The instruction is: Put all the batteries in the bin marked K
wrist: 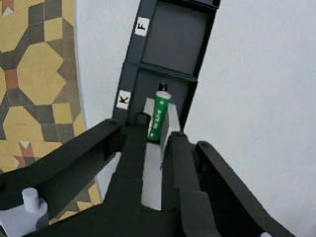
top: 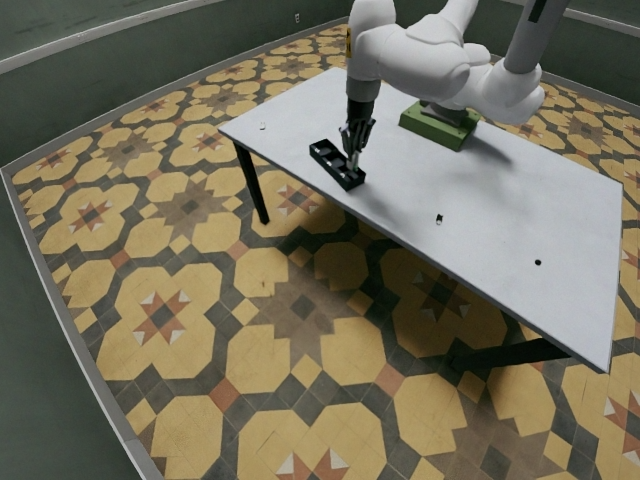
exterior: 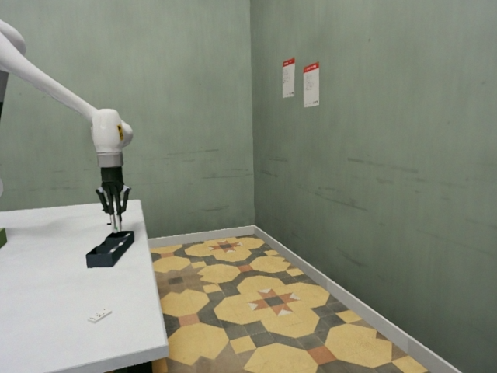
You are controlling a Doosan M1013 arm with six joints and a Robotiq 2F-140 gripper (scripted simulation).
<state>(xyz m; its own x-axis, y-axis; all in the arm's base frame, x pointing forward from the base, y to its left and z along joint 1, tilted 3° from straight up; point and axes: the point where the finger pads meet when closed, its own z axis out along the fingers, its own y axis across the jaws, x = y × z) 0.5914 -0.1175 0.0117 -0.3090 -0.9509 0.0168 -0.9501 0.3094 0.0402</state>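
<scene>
The gripper [top: 353, 164] [exterior: 116, 229] [wrist: 158, 114] is holding a green battery [wrist: 158, 116] above the compartment marked K of the black bin row [top: 320, 161] [exterior: 100, 259] [wrist: 129, 74]. The battery is probably feeling light, stiff and slippery; the pads are best gripping its smooth sides around the middle, keeping both ends free.

Two red-topped notices [exterior: 288, 78] [exterior: 311, 84] hang side by side on the green wall [exterior: 381, 140].
</scene>
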